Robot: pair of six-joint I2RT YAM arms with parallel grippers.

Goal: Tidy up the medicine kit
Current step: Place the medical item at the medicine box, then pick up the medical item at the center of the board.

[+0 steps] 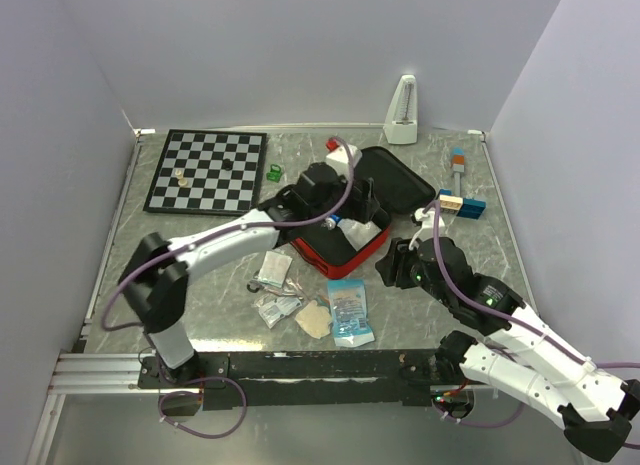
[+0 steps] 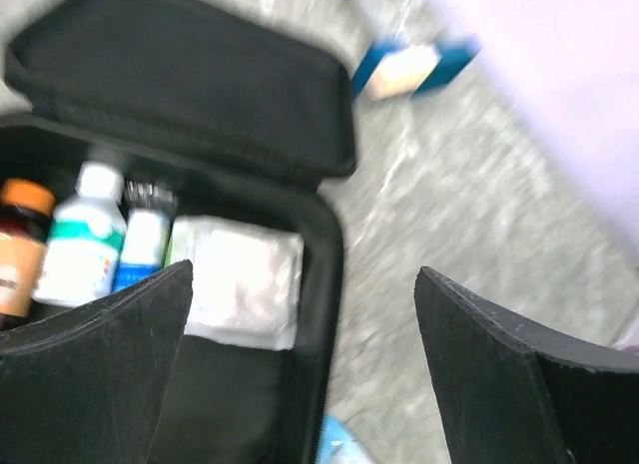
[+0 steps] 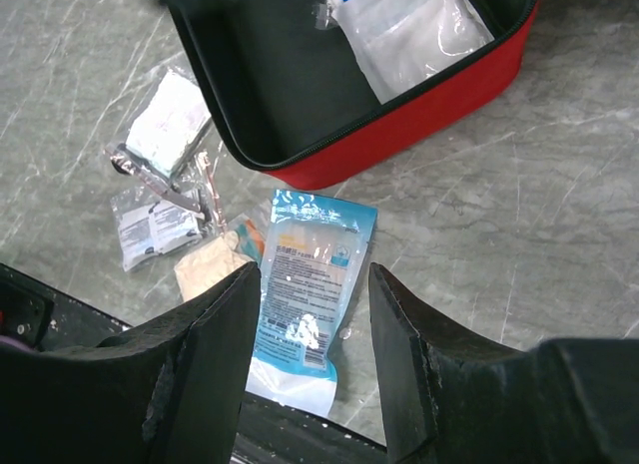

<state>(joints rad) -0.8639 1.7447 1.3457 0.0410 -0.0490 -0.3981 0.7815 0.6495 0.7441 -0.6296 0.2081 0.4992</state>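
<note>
Left gripper over medicine kit rim

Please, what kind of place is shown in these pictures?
Probably a robot test cell in a lab, not a home: plain white walls enclose a marble-patterned table, robot arms are bolted to a rail, and a chessboard sits beside the medicine kit.

Your left arm and right arm: white tubular links between black joint housings, each trailed by a looping purple cable. A small green light glows on the right arm's black forearm. Your left gripper and right gripper carry broad, matte black wedge fingers with rough, scuffed edges
</note>
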